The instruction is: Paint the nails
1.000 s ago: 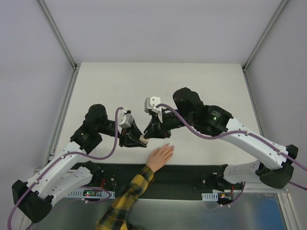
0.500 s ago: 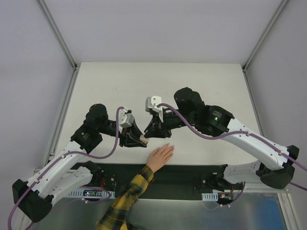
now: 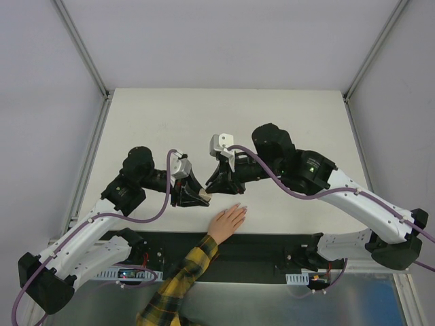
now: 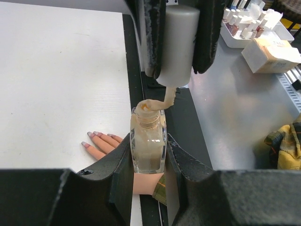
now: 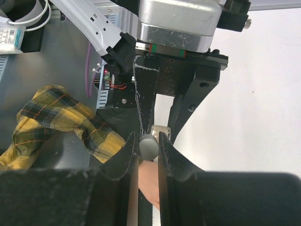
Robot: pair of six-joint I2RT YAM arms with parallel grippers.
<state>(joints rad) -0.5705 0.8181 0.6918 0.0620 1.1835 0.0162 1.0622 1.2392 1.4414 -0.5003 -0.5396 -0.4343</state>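
A light-skinned hand (image 3: pixel 226 222) with a yellow-and-black plaid sleeve (image 3: pixel 178 285) lies flat at the table's near edge. Its pinkish-lilac nails (image 4: pixel 91 135) show in the left wrist view. My left gripper (image 3: pixel 196 197) is shut on a small clear bottle of beige polish (image 4: pixel 148 143), just left of the fingers. My right gripper (image 3: pixel 217 185) is shut on the grey cap (image 5: pixel 148 147), directly above the bottle. The beige brush (image 4: pixel 165 100) hangs bent from the cap (image 4: pixel 177 44), its tip at the bottle's mouth. In the right wrist view the hand (image 5: pixel 149 183) lies below the cap.
A black strip (image 3: pixel 272 246) runs along the table's near edge under the wrist. In the left wrist view a white tray of small bottles (image 4: pixel 254 21) and a pale box (image 4: pixel 273 54) sit on the grey metal bench beyond it. Metal frame posts stand at the table's far corners.
My right gripper has lifted slightly and shifted a little right with the cap. The left gripper, bottle and hand stay nearly still.
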